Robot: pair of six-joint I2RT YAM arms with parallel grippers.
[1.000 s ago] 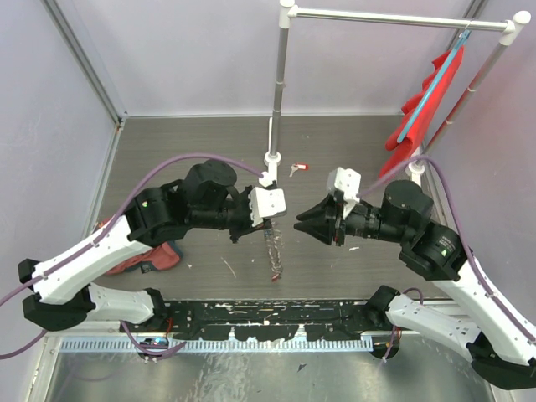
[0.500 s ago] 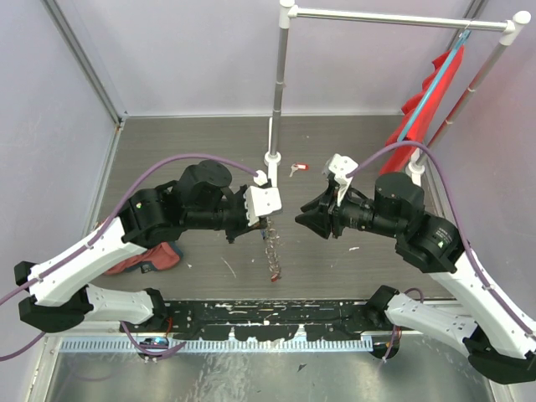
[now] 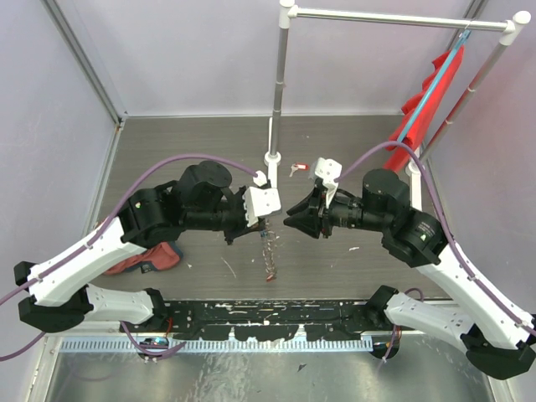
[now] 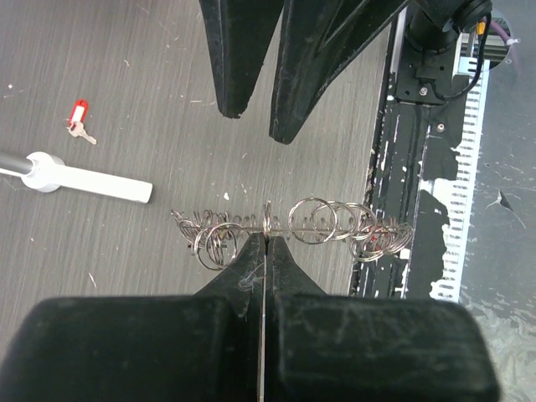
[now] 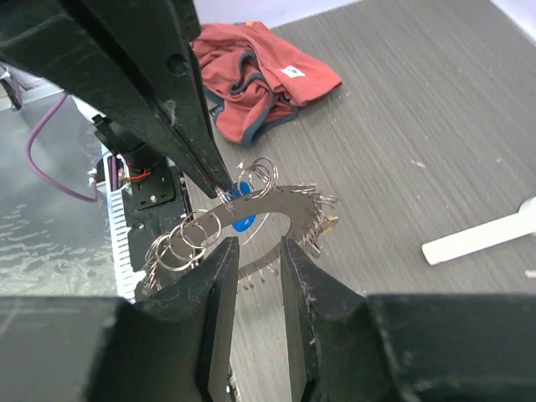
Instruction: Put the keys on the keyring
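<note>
**ITEM 1: keyring** (image 4: 335,228)
- Loc: held in the air over the bench (image 3: 193,142), btw my two arms. My left claw (image 4: 266,243) pinches its band, jaws closed tight on it.
- Look: flat silvery hoop w/ a jagged outline, rim crowded w/ small wire loops (image 4: 209,243) and prongs. A blue tag (image 5: 244,224) shows among them in the right wrist view.

**ITEM 2: right claw** (image 5: 257,244)
- Jaws part-open, narrow gap, nothing in them that I can see.
- Tips face the hoop, just short of it.

**ITEM 3: red-tagged key** (image 4: 78,113)
- Lies flat on the bench nr the white pole base (image 4: 92,178), well apart from the hoop. Not on the ring.

**RISKS (my est.)**
- Right tips could knock the hoop and twist it in my thin left pinch, so it slips or drops.
- Wire loops may snag a fingertip.
- Key is tiny and lies flat, so poor purchase; it may skid at pickup.
</note>
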